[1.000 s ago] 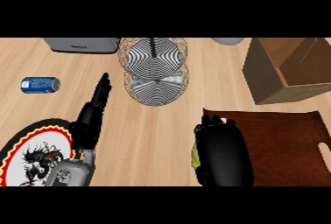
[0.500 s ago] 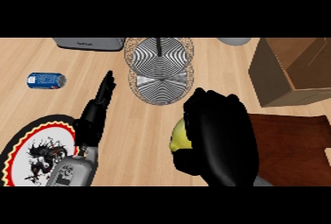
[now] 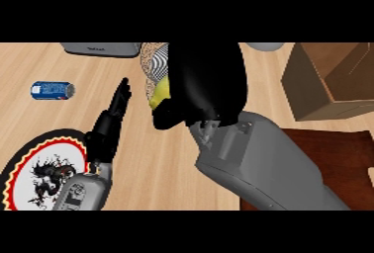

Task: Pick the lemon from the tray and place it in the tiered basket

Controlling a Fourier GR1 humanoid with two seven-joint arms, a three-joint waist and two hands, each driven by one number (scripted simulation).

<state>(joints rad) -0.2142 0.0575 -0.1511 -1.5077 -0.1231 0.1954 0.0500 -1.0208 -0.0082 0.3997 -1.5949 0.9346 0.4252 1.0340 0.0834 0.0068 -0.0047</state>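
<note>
My right hand [image 3: 208,84] is raised close to the head view, curled round the yellow lemon [image 3: 160,94]; only a sliver of the fruit shows at the hand's left side. The hand hangs in front of the striped black-and-white tiered basket [image 3: 151,62] and hides most of it. The dark brown tray [image 3: 329,153] lies at the lower right, partly behind my grey right forearm. My left hand [image 3: 113,116] stands edge-on at the left, fingers straight and pointing away, above a plate.
A blue can [image 3: 53,90] lies on its side at the far left. A round plate [image 3: 40,173] with a dragon picture sits at the lower left. A cardboard box [image 3: 332,79] stands at the right; a grey appliance [image 3: 101,48] sits at the back.
My right hand has lifted the lemon off the tray and carried it up and to the left, over the tiered basket. The left hand has stayed where it was.
</note>
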